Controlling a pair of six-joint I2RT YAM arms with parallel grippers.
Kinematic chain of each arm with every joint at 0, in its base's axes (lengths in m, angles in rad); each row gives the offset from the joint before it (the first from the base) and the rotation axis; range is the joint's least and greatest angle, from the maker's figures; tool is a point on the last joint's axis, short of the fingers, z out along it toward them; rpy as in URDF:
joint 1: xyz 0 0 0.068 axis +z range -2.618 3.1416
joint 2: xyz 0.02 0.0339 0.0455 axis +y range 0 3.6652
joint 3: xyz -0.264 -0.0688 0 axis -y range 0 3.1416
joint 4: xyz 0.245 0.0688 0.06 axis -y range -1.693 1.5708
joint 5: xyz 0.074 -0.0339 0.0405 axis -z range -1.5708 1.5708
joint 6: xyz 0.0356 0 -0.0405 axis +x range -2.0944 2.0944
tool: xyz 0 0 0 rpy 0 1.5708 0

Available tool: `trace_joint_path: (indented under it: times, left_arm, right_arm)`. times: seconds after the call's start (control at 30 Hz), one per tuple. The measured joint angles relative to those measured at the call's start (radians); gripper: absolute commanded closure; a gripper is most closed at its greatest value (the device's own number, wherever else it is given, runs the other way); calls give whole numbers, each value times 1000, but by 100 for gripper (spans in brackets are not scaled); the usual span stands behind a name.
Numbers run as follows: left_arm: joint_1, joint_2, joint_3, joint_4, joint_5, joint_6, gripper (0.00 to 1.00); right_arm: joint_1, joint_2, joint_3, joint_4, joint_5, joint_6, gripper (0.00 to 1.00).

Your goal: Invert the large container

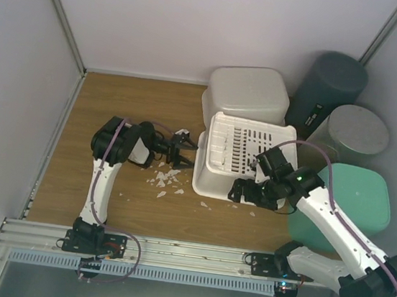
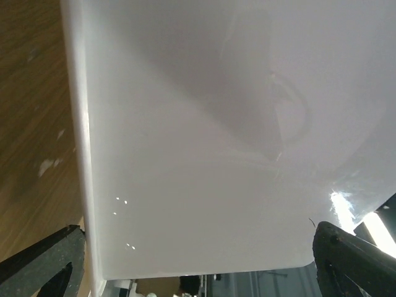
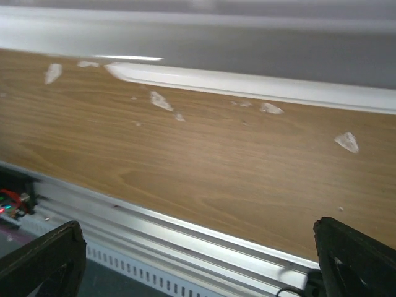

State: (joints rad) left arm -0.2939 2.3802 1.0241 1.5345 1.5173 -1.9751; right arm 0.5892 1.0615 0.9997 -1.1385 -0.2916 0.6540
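The large white container (image 1: 244,161) stands mid-table with its slotted, ribbed face turned up. Its near rim (image 3: 247,83) lies along the wooden table in the right wrist view. My left gripper (image 1: 183,146) is open against the container's left side. The smooth white wall (image 2: 204,136) fills the left wrist view, with the gripper (image 2: 198,244) spread wide and holding nothing. My right gripper (image 1: 247,193) is at the container's front right corner. In the right wrist view it (image 3: 198,235) is open and empty over bare table.
A second white tub (image 1: 248,89) stands just behind the container. A dark grey bin (image 1: 330,81), a grey lidded bin (image 1: 358,132) and a green container (image 1: 355,197) crowd the right side. White shards (image 1: 166,179) lie left of the container. A metal rail (image 1: 171,250) runs along the near edge.
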Motion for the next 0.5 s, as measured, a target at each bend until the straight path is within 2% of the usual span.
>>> trace_joint_path:
  times: [0.1,0.17,0.2,0.27,0.33,0.37,0.43,0.5]
  left_arm:
    - [37,-45,-80,-18,14,74,1]
    - [64,-95,-128,-123,23,181,1]
    - [77,-131,-142,-251,27,276,1]
    - [94,-193,-105,-633,8,576,1]
    - [95,-206,63,-1113,-88,952,1]
    - [92,-200,146,-1281,-129,1105,1]
    - [89,-203,232,-1508,-166,1318,1]
    - [85,-205,247,-1647,-198,1434,1]
  right_arm:
    - [5,1,-52,14,35,42,0]
    - [7,2,-75,33,60,71,0]
    - [8,4,-84,46,74,85,0]
    - [10,9,-93,65,96,107,0]
    - [12,17,-94,81,112,123,0]
    - [13,21,-94,90,117,127,0]
    - [23,26,-95,102,127,137,0]
    - [41,25,-96,112,131,149,0]
